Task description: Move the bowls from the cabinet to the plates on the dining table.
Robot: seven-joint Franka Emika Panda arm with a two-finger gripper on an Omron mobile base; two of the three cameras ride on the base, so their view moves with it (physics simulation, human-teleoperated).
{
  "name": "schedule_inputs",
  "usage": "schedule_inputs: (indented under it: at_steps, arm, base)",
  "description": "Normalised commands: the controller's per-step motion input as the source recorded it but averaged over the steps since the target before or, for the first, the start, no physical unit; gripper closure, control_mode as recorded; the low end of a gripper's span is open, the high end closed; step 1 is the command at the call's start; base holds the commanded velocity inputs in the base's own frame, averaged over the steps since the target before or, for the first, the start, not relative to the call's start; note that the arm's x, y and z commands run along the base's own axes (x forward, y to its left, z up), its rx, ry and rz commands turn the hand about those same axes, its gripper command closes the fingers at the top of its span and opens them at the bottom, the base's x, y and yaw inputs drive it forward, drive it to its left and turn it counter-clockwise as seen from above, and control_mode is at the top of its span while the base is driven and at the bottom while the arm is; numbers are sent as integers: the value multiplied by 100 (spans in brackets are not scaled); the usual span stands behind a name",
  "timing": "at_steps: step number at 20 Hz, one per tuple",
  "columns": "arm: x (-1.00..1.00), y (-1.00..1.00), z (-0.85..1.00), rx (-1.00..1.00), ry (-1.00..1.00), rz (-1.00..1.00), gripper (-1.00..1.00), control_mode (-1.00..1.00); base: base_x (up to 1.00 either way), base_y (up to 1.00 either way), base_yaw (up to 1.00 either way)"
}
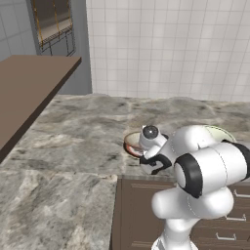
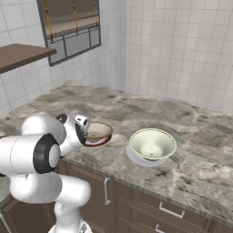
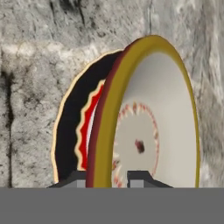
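Patterned tan bowl in claw

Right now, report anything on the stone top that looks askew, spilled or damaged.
One thing stands out. The cream bowl sits upright on the white plate. The tan bowl is tilted over the black-rimmed plate, its rim gripped by the pincer. No spills or breakage.

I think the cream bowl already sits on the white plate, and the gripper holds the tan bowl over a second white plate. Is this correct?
Not quite. The plate under the tan bowl has a black rim and red ring, as the hand view shows. The gripper does hold that bowl, and the cream bowl sits on the white plate.
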Motion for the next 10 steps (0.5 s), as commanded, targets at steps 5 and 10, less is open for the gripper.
schedule_inputs:
  at_steps: [5,10]
  arm:
    - [8,2,-16,0,0,-2,100,-100]
    - [4,11,-14,-1,0,-2,100,-100]
  base:
    - [0,0,0]
    - [0,0,0]
